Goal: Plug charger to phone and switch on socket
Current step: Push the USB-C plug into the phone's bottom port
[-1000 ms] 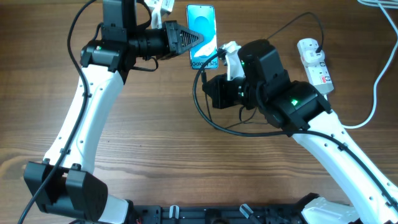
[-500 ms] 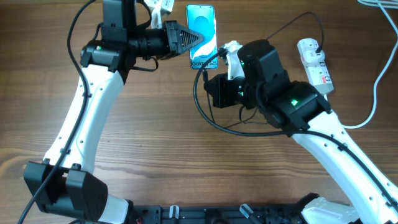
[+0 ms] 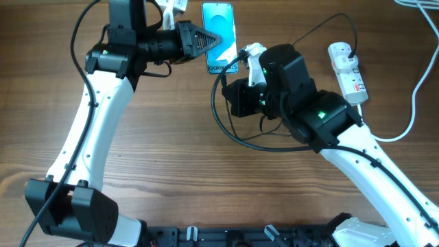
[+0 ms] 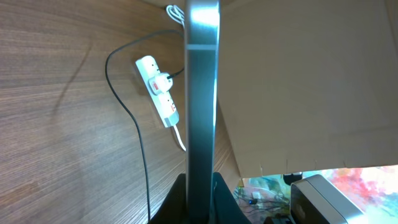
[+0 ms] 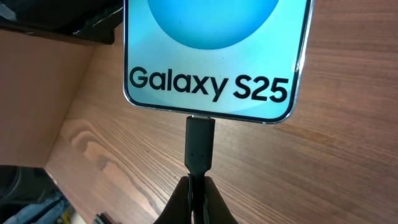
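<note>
Wood-grain table (image 3: pixel 171 158) fills our overhead view. At upper centre, our left claw (image 3: pixel 214 40) is clamped on the phone (image 3: pixel 218 15), screen facing up. Our right claw (image 5: pixel 198 196) pinches the charger (image 5: pixel 200 144) by its plug, whose tip meets the phone's bottom edge under the text band; we cannot tell whether it is fully seated. At upper right lies the socket (image 3: pixel 346 70), well apart from the phone.

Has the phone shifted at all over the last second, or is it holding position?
Yes. Overhead, the phone has drifted slightly left and toward the top edge, away from the socket, which has not moved.
</note>
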`<state>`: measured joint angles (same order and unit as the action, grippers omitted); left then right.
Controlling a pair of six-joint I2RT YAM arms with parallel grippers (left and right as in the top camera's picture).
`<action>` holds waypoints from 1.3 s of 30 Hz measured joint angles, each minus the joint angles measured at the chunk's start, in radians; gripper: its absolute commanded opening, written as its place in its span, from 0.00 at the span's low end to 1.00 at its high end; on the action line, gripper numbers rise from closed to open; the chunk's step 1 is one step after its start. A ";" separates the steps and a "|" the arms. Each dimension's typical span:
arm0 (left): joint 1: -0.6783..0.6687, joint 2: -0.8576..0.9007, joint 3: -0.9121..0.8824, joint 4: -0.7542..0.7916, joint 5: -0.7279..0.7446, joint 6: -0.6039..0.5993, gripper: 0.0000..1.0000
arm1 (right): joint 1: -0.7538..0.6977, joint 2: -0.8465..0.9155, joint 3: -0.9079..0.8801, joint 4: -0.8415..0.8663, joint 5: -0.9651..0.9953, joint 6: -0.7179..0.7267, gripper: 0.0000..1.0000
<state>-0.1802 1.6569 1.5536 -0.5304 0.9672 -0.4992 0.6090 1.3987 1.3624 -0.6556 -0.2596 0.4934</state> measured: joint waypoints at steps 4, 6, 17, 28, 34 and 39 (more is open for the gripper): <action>0.004 0.000 0.008 -0.020 0.002 0.001 0.04 | 0.003 0.000 -0.004 0.033 0.022 0.003 0.29; -0.001 0.000 0.005 -0.045 0.017 0.001 0.04 | -0.001 0.000 -0.002 0.067 0.048 0.006 0.45; -0.017 0.001 0.005 -0.115 -0.119 0.001 0.04 | -0.014 -0.002 -0.002 -0.018 0.085 0.009 0.71; -0.039 0.180 0.005 -0.315 -0.366 0.122 0.04 | -0.119 -0.081 -0.002 -0.159 0.156 0.064 0.76; -0.125 0.343 0.005 -0.255 -0.369 0.151 0.04 | -0.182 -0.081 -0.001 -0.238 0.175 0.066 0.77; -0.187 0.448 0.005 -0.142 -0.367 0.153 0.04 | -0.183 -0.081 -0.001 -0.250 0.175 0.051 0.77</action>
<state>-0.3672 2.1052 1.5581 -0.6724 0.5999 -0.3458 0.4263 1.3178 1.3617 -0.9058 -0.0841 0.5449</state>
